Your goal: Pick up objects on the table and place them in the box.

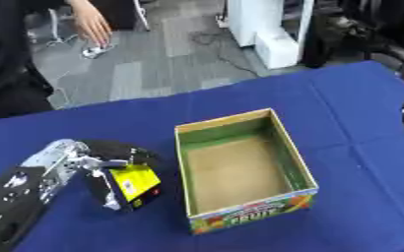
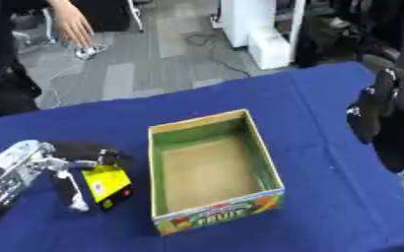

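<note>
Left hand [image 1: 111,170] comes in from the lower left over the blue table [image 1: 352,98], fingers and thumb open on either side of a small yellow and black object [image 1: 135,183] with a white label and a red spot on its dark edge. The object sits between them, not yet gripped, tilted, low down; whether it touches the table cannot be told. Just to the right of the hand stands the open cardboard box [image 1: 244,167], green inner walls, brown floor, nothing inside, a fruit print on its near outer face. The box's left wall stands between the object and the box floor; a narrow strip of blue cloth shows between the hand and that wall. Right hand [image 2: 367,110] shows at the right edge in the right eye view, well apart from the box, dark and hanging; its fingers cannot be made out. Beyond the table's far edge, grey floor, a white cabinet [image 1: 270,29].
</note>
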`<state>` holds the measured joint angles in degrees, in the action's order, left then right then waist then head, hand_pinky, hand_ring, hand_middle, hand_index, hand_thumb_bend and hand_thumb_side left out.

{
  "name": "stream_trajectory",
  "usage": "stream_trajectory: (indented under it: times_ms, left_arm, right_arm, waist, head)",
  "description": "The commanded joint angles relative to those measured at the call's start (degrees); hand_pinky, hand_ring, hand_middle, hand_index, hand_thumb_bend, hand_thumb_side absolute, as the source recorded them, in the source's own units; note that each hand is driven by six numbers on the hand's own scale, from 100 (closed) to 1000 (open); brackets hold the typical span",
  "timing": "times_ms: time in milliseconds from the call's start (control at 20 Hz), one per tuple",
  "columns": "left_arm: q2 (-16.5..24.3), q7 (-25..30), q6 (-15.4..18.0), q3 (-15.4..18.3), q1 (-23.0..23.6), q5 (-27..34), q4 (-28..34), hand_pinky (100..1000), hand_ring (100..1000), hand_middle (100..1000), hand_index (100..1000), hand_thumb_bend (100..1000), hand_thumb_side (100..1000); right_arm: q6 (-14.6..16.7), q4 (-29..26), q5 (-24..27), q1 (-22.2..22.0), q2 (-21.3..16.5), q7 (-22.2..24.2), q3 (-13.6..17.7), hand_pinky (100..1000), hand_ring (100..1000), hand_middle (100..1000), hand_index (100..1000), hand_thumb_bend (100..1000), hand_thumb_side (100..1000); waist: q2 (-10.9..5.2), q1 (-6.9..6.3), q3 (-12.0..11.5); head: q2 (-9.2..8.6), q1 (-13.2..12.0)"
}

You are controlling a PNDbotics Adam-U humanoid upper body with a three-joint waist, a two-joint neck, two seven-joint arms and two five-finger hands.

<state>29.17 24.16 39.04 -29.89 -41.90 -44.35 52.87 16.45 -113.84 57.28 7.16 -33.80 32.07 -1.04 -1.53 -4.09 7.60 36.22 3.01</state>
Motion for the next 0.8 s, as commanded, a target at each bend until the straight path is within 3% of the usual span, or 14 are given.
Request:
stream_trajectory:
  times_ms: [50, 200, 500, 800]
  left_arm:
    - [0.5, 12.14, 12.93, 0.79, -1.34, -0.15, 0.24, 1000, 966, 1000, 963, 246, 242]
    - [0.33, 12.36, 12.93, 0.8, -1.32, 0.48, -0.29, 959, 932, 1000, 972, 231, 212]
    - [0.12, 12.39, 12.93, 0.87, -1.38, 3.64, -0.11, 624, 760, 952, 889, 275, 155]
    - [0.65, 11.09, 12.93, 0.52, -1.39, 6.61, 1.64, 568, 739, 914, 849, 217, 129]
  right_arm:
    - [0.01, -0.75, 0.12, 0.72, -0.97, 0.02, 0.44, 150, 312, 392, 501, 100, 1000]
    - [0.05, -0.75, 0.11, 0.7, -0.97, 0.02, 0.45, 150, 312, 392, 501, 100, 1000]
    - [0.11, -0.75, 0.02, 0.64, -0.97, 0.0, 0.45, 150, 312, 392, 501, 100, 1000]
    - [0.22, -0.75, -0.08, 0.53, -1.02, 0.03, 0.43, 150, 312, 392, 501, 100, 1000]
  waist:
    - [-0.43, 0.19, -0.07]
    - [-0.42, 0.2, -0.09]
    - [-0.4, 0.18, -0.16]
    - [-0.42, 0.16, -0.26]
  head:
    - [-0.62, -0.43]
    - [-0.59, -0.45]
    - [-0.22, -0.64]
    - [-0.13, -1.06]
